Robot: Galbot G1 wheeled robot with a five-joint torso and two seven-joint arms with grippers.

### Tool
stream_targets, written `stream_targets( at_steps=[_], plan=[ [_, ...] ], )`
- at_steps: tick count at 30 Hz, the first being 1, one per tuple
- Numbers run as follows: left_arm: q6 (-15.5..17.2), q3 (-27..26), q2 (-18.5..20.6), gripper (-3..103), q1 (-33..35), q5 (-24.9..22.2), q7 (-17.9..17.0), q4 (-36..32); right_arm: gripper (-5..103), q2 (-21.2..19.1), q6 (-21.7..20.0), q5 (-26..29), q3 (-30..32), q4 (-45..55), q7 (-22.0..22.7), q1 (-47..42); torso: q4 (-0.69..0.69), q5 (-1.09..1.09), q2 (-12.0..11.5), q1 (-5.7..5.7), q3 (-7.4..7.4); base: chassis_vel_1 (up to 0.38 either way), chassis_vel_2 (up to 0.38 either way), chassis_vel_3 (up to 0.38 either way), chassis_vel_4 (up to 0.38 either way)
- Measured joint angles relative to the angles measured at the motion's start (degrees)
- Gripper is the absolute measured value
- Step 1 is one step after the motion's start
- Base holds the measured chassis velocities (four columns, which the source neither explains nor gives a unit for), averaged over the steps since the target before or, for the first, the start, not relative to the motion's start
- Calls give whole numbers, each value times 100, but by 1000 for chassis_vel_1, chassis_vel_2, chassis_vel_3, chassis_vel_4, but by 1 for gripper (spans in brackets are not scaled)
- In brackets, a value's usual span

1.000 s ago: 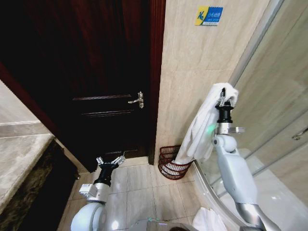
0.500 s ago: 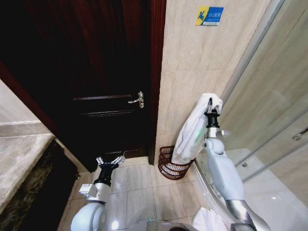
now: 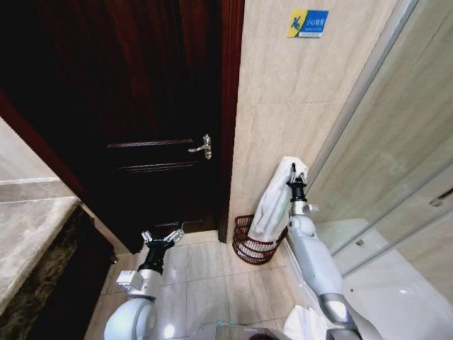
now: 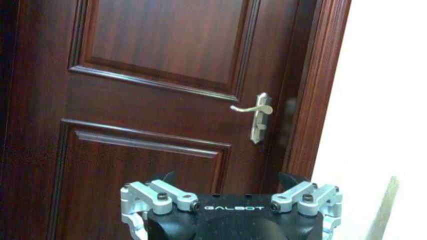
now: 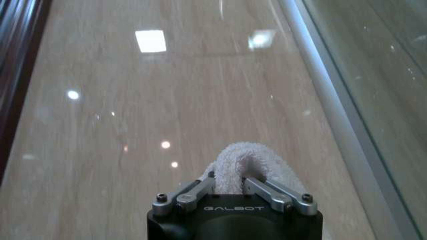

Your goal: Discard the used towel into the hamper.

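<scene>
1. So that the towel (image 3: 272, 202) can drop inside, the right claw (image 3: 292, 173) grips its top fold above and to the right of the hamper (image 3: 255, 241), which stands against the wall.
2. The left claw (image 3: 162, 239) is parked low, its fingers spread.

You have two grippers: the left gripper (image 3: 162, 237) and the right gripper (image 3: 292, 174). One hamper (image 3: 254, 241). One towel (image 3: 276, 200) for certain, and a white heap (image 3: 303, 324) at the bottom edge may be a second, though you can't confirm it. One door (image 3: 134, 106), one handle (image 3: 203, 147), one sign (image 3: 307, 23).
</scene>
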Motion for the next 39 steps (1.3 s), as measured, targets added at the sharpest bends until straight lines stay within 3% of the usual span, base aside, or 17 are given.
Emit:
stream_targets(
  at_steps=[14,25,39],
  plan=[
    [0,0,0,100,0,1,0,0,6,85,435,-9,-87,-1143,-275,353,0,1,0,0,0,0,0,0,0],
    [0,0,0,100,0,0,0,0,6,179,306,257,-57,-1725,-219,1201,2,0,0,0,0,0,0,0,0],
    [0,0,0,100,0,0,0,0,6,466,405,280,29,-2014,-317,808,1,-2,0,0,0,0,0,0,0]
  ],
)
